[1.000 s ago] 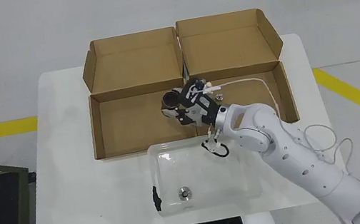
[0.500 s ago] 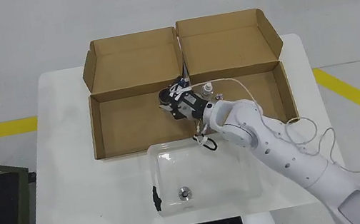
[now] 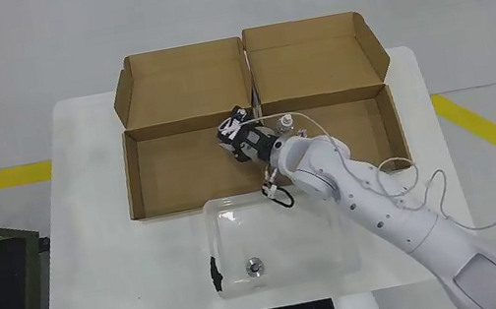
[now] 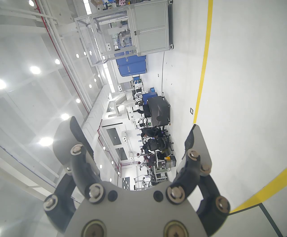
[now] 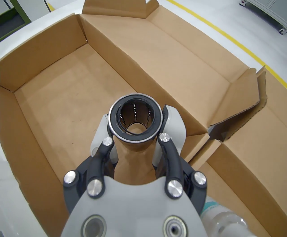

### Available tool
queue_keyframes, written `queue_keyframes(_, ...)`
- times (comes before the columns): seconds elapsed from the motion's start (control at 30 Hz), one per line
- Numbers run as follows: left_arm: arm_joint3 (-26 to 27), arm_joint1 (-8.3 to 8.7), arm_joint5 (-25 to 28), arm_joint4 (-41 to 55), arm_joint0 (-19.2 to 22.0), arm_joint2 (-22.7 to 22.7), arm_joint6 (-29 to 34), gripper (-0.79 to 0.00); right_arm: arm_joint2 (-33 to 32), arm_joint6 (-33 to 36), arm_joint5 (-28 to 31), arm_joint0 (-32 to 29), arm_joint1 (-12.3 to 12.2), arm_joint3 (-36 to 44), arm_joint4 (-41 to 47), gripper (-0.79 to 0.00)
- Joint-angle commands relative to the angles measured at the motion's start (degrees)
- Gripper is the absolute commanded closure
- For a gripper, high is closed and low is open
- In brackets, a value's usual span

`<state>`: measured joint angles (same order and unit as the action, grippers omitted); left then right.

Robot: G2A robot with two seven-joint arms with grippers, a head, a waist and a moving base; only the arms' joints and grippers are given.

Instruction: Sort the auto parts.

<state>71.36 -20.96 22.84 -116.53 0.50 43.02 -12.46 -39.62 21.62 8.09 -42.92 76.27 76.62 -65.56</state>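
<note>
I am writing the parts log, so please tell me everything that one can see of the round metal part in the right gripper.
The round metal part is a short hollow tube: shiny metal outside, a black ring at its open end, rows of small balls inside. The right gripper is shut on it, one finger on each side. Its bore faces the wrist camera, and it hangs over the floor of an open cardboard box.

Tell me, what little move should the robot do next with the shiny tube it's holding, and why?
Probably lower it a bit, then let go. The right gripper is shut on the silver metal tube with a black ring end, over the bare floor of the left brown cardboard box, seemingly above it, so dropping could make it roll.
</note>
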Motion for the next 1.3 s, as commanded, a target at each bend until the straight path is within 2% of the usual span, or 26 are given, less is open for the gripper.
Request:
queue_keyframes(0.0,0.0,0.00,0.0,0.0,0.0,0.0,0.0,-0.785,0.2,0.3,-0.1,0.2,0.3,-0.7,-0.2,0.000)
queue_keyframes(0.27,0.0,0.00,0.0,0.0,0.0,0.0,0.0,-0.785,0.4,1.2,0.4,0.9,1.4,-3.2,-1.0,-0.071)
queue_keyframes(0.47,0.0,0.00,0.0,0.0,0.0,0.0,0.0,-0.785,0.1,1.5,1.0,0.9,2.0,-3.9,-1.8,-0.212)
queue_keyframes(0.67,0.0,0.00,0.0,0.0,0.0,0.0,0.0,-0.785,-0.4,1.8,1.3,0.3,2.3,-3.6,-3.0,-0.292)
queue_keyframes(1.27,0.0,0.00,0.0,0.0,0.0,0.0,0.0,-0.785,-2.3,2.9,2.3,-1.4,3.0,-2.1,-6.0,-0.391)
